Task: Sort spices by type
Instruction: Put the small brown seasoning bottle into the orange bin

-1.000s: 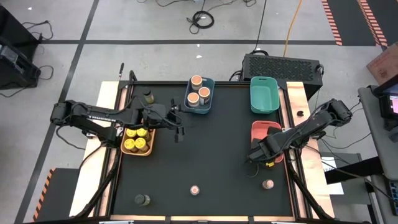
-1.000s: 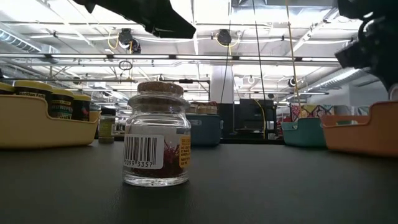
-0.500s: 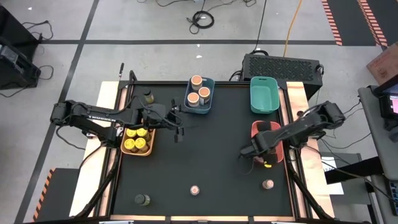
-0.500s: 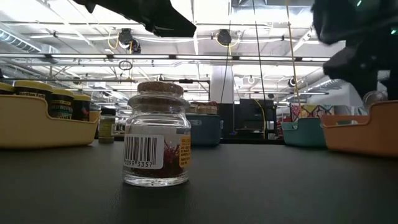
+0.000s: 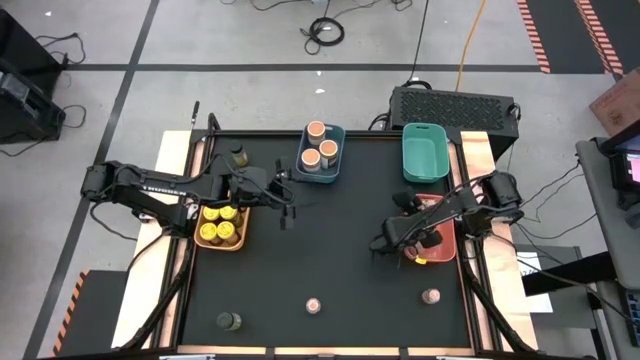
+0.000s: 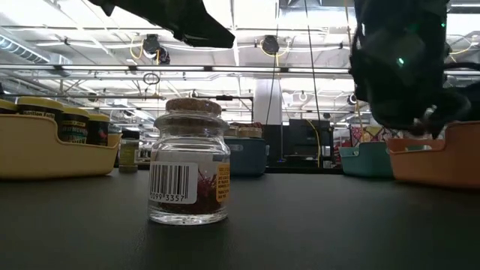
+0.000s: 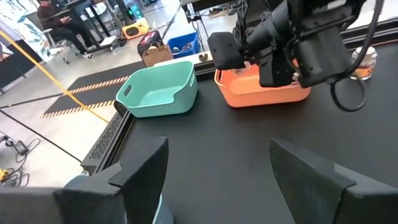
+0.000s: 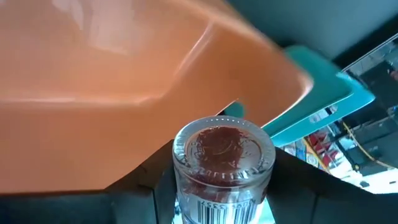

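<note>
One jar [image 8: 224,163] sits clamped in my right gripper [image 5: 385,241] beside the red bin [image 5: 446,249], probably awaiting release inside it; my left gripper [image 5: 285,208] waits open.

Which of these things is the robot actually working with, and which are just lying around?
Part of the job:
- yellow-lidded jars
- peach-topped jars
- olive jars
- pinkish-topped jars
- small jar held in the right gripper
- coloured bins for sorting

Just lying about:
- black box behind the table
- cables on the floor
</note>
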{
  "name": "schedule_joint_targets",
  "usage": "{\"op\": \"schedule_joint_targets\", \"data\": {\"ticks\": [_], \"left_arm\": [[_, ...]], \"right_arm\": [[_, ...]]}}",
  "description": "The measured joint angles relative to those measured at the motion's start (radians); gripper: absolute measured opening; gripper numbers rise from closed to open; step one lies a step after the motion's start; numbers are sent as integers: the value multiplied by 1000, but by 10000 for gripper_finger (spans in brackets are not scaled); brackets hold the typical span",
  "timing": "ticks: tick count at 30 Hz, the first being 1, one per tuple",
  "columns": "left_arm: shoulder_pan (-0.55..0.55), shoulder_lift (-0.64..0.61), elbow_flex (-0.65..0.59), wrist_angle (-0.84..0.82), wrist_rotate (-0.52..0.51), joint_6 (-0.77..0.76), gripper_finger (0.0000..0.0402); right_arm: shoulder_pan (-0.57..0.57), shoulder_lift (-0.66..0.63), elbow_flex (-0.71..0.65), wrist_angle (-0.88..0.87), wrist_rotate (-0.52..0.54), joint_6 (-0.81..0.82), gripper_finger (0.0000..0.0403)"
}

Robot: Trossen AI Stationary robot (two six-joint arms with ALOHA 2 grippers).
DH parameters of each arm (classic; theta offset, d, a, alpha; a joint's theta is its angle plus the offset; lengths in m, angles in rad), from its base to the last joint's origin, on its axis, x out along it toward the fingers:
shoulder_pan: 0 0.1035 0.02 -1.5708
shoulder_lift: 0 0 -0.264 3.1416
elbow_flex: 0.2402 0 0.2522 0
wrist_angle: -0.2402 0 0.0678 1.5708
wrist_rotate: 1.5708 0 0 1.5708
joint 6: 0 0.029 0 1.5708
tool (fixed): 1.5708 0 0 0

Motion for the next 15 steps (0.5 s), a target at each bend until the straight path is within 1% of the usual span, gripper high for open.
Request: {"op": "schedule_joint_targets", "data": {"ticks": [4, 8, 11, 15], "left_arm": [[1, 0, 0, -3, 0, 0, 281], [1, 0, 0, -3, 0, 0, 281], [1, 0, 0, -3, 0, 0, 281], [1, 0, 0, -3, 0, 0, 281]], "right_arm": [[-1, 0, 62, 0, -8, -51, 191], [-2, 0, 91, -2, -76, -74, 192], [-2, 0, 91, -3, -85, -68, 193], [-3, 0, 107, -7, -85, -21, 193]]}}
